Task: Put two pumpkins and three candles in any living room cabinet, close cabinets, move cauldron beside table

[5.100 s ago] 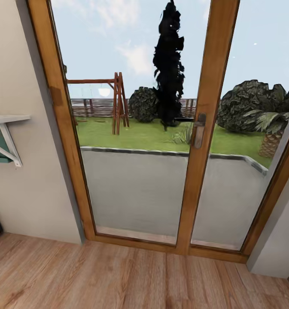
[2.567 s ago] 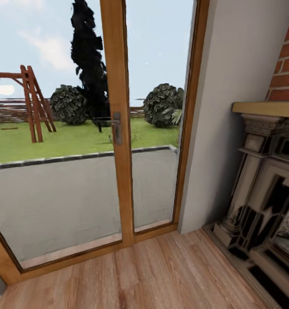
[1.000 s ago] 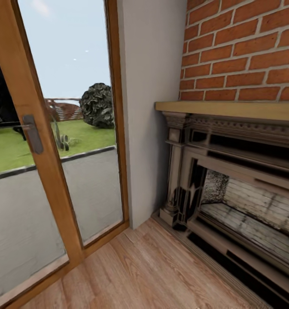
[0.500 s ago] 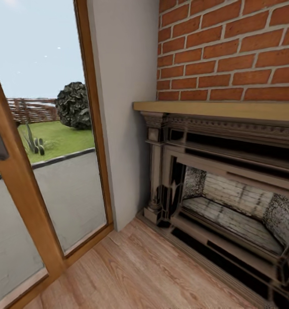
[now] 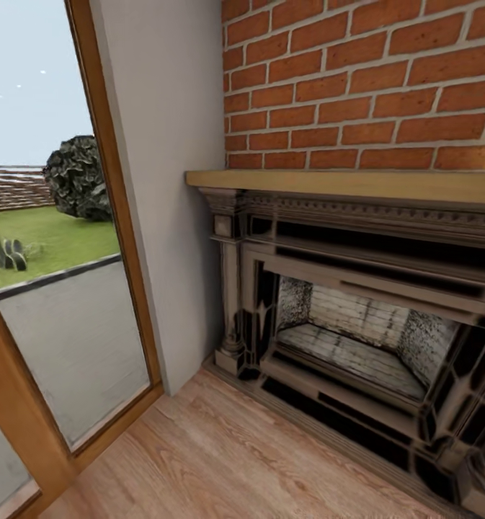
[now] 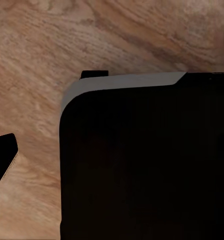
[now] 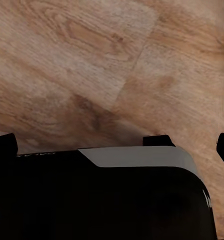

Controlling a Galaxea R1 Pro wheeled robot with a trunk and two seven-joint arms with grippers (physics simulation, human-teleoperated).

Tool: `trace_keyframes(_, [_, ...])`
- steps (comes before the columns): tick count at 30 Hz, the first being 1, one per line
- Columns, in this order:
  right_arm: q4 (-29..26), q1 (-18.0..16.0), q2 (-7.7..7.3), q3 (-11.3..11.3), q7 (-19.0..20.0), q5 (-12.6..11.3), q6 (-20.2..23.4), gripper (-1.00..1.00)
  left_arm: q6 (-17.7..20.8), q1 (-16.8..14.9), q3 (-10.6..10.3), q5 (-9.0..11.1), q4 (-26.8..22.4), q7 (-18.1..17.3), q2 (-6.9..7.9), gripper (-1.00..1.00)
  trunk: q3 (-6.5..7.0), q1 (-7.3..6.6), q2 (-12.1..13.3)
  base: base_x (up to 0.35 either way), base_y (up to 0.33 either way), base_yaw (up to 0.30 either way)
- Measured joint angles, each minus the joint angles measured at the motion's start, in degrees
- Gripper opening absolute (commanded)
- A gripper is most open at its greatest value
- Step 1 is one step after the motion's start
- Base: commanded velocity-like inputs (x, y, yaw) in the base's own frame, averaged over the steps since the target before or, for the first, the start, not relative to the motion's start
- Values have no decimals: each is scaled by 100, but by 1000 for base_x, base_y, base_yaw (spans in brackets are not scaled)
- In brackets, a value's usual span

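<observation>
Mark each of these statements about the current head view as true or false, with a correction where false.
1. The wall above the fireplace is red brick. True.
2. A fire is burning in the firebox. False: the firebox holds only pale brick lining, with no flames.
3. A glass door with a wooden frame stands left of the fireplace. True.
4. The floor is grey tile. False: it is wood plank floor.
5. A pumpkin sits on the mantel. False: the wooden mantel shelf has nothing on its visible part.
6. A bush and lawn show through the glass. True.
</observation>
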Motion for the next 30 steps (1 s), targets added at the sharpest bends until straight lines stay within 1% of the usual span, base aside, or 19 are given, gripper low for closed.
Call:
trace_keyframes(3, [0,0,0,8,4,-168,-5,100,-10,0,-6,6,5,-1,35,100,0,0,0,0,0,-291])
trace_keyframes(5, [0,0,0,9,5,-200,-6,100,-24,0,-4,11,7,-1,58,100,0,0,0,0,0,-291])
trace_keyframes(11, [0,0,-5,4,4,-227,-7,100,-236,0,-14,16,40,-1,53,100,0,0,0,0,0,-291])
trace_keyframes(30, [0,0,-9,2,4,-304,-7,100,-267,0,-16,16,51,-1,43,100,0,0,0,0,0,-291])
